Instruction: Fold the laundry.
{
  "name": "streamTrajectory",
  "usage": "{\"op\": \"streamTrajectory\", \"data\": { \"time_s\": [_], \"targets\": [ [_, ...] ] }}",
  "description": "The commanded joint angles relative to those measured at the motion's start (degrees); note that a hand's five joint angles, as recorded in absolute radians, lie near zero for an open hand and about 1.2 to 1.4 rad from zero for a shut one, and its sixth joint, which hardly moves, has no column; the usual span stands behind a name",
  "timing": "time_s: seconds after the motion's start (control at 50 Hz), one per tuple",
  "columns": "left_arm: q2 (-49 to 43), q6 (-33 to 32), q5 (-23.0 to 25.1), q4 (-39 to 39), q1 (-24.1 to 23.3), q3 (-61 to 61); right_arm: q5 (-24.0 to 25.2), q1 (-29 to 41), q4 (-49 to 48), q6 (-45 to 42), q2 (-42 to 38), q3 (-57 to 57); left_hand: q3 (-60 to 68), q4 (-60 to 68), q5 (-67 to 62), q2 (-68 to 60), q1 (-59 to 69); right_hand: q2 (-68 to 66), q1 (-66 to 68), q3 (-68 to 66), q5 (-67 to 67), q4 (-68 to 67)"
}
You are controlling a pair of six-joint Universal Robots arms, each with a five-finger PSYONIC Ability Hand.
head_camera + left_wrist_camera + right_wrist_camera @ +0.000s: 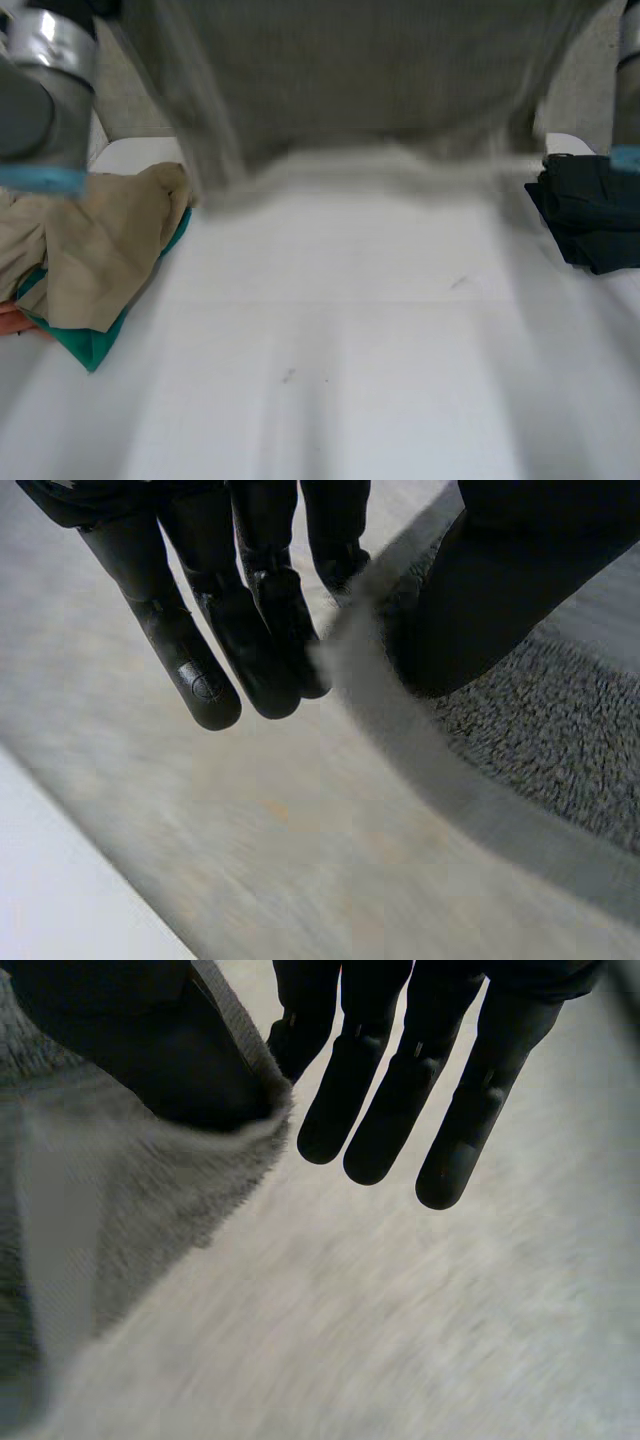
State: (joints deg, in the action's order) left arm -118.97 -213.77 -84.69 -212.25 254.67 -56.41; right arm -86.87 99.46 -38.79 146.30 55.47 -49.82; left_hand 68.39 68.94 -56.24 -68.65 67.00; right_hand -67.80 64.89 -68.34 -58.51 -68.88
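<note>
A grey fleecy cloth (360, 90) hangs spread in the air above the white table (350, 350), its lower hem just over the far part of the table. In the left wrist view my left hand (250, 630) pinches an edge of the cloth (520, 730) between its thumb (500, 590) and a finger, the other fingers straight. In the right wrist view my right hand (400, 1090) holds another edge of the cloth (150, 1200) the same way, thumb (150, 1050) pressed on it. Both arms, the left arm (40, 90) and the right arm (628, 90), are raised at the sides.
A heap of beige cloth (100, 250) over a teal cloth (95, 345) lies at the table's left, with a bit of orange cloth (15, 320) at the edge. A dark folded cloth (590, 210) sits at the right.
</note>
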Motion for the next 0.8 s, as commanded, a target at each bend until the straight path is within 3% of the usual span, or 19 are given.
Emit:
{"op": "streamTrajectory", "data": {
  "time_s": [0.02, 0.12, 0.26, 0.36, 0.46, 0.56, 0.7, 0.8],
  "targets": [
    [3.58, 9.77, 1.01, 13.24, 0.39, 3.68, 3.63, -0.14, 5.56, 8.22, 2.1, 0.69, 11.61, 11.06, -13.76, -11.35, 13.0, -12.2, 15.11, -11.66, -11.49, -11.12],
    [1.73, 11.27, 3.21, 20.11, 1.35, 0.0, 4.51, -0.05, 12.33, 7.08, 0.61, -1.33, 11.61, 11.06, -13.76, -11.35, 13.0, -12.2, 15.11, -11.66, -11.49, -11.12],
    [-0.11, 10.57, 4.61, 17.93, 1.71, -10.02, 5.92, 0.3, 15.94, 4.79, -1.06, -7.48, 11.61, 11.06, -13.76, -11.35, 13.0, -12.2, 15.11, -11.66, -11.49, -11.12],
    [-3.1, 9.61, 8.65, 14.5, 1.53, -17.31, 7.24, 0.91, 19.36, 0.76, -3.69, -13.54, 11.61, 11.06, -13.76, -11.35, 13.0, -12.2, 15.11, -11.66, -11.49, -11.12],
    [-4.69, 7.32, 9.19, 17.39, 1.53, -22.94, 7.42, 1.18, 24.98, -4.17, -5.19, -17.59, 11.61, 11.06, -13.76, -11.35, 13.0, -12.2, 15.11, -11.66, -11.49, -11.12],
    [-1.36, 2.41, 9.1, 25.38, 1.53, -30.58, 7.42, 0.21, 32.98, -10.67, -3.88, -23.39, 11.61, 11.06, -13.76, -11.35, 13.0, -12.2, 15.11, -11.66, -11.49, -11.12],
    [13.12, -7.26, 8.49, 39.51, 0.3, -47.0, 7.15, -4.71, 44.05, -22.36, 8.24, -37.71, 11.61, 11.06, -13.76, -11.35, 13.0, -12.2, 15.11, -11.66, -11.49, -11.12],
    [20.35, -11.92, 8.57, 49.63, 0.91, -53.18, 7.5, -9.63, 60.05, -33.52, 17.65, -47.12, 11.61, 11.06, -13.76, -11.35, 13.0, -12.2, 15.11, -11.66, -11.49, -11.12]
  ]
}}
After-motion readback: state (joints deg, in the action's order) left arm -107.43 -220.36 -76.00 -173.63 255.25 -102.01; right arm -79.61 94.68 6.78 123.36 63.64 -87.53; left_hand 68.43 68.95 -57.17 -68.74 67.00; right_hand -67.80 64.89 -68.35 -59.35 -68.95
